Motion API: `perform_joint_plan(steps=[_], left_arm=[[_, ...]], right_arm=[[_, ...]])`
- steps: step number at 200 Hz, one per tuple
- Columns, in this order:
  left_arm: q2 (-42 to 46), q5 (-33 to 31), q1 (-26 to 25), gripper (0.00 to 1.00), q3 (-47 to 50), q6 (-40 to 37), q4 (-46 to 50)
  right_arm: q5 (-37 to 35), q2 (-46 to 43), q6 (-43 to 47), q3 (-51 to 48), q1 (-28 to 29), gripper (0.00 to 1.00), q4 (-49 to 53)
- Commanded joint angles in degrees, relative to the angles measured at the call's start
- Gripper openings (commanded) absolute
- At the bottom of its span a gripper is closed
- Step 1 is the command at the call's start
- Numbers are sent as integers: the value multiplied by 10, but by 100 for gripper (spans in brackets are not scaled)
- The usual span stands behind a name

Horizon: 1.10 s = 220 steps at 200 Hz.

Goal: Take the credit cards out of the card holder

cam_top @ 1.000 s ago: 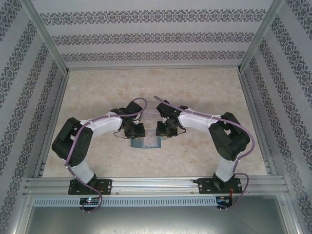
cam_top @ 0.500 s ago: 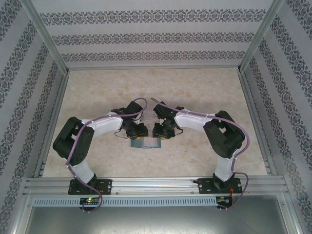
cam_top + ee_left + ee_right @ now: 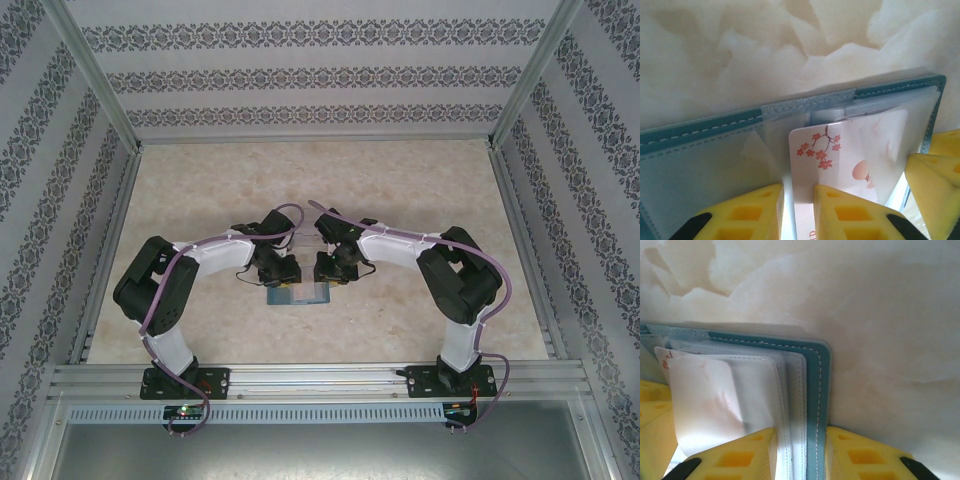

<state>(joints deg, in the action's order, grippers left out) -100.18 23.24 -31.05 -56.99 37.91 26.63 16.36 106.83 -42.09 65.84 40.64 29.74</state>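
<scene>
The fingers [image 3: 860, 455] of the right gripper [image 3: 800, 434] are clamping the card holder [image 3: 815, 370] by its teal outer cover and inner panels. The fingers [image 3: 740, 215] of the left gripper [image 3: 797, 195] are standing nearly closed, straddling the left edge of a pale credit card [image 3: 855, 145] along with the clear sleeve [image 3: 765, 145] beside it. The marbled beige table [image 3: 420, 180] is spreading beneath the left arm [image 3: 200, 260] and the right arm [image 3: 410, 245], which are bending inward and meeting near its middle; the holder is sitting there, opened, between the two grippers and just to their near side, its stitched teal rim running along the far side in both wrist views; the card is lying against the grey-blue inner panel, partly under clear plastic, and is showing red blossom marks [image 3: 820, 150] near one corner.
</scene>
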Motion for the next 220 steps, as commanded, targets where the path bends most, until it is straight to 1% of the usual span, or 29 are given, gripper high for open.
perform_joint_plan(steps=[1, 25, 40, 58, 75, 104, 128, 145, 203, 220], left_arm=[[9, -48, 0, 20, 8, -6, 32], [21, -38, 0, 23, 8, 3, 14], [33, -21, 0, 27, 19, 14, -19], [43, 9, 6, 30, 40, 33, -66], [42, 38, 12, 31, 55, 49, -97], [42, 70, 19, 30, 78, 64, -136], [45, 90, 27, 27, 96, 78, -169], [47, 96, 28, 23, 100, 81, -175], [60, 86, 32, 14, 100, 75, -157], [68, 81, 37, 9, 100, 69, -144]], right_arm=[[-7, 20, -1, -4, 4, 29, 8], [-7, 19, -1, -5, 4, 28, 7], [-6, 18, -1, -6, 4, 28, 7], [-7, 17, -1, -6, 4, 28, 7], [-7, 15, -1, -7, 3, 28, 7], [-7, 16, -1, -8, 4, 27, 6], [-6, 14, -2, -10, 4, 27, 5], [-7, 13, -2, -11, 3, 27, 5], [-11, 11, -2, -13, 4, 27, 7], [-10, 12, -1, -14, 3, 27, 6]])
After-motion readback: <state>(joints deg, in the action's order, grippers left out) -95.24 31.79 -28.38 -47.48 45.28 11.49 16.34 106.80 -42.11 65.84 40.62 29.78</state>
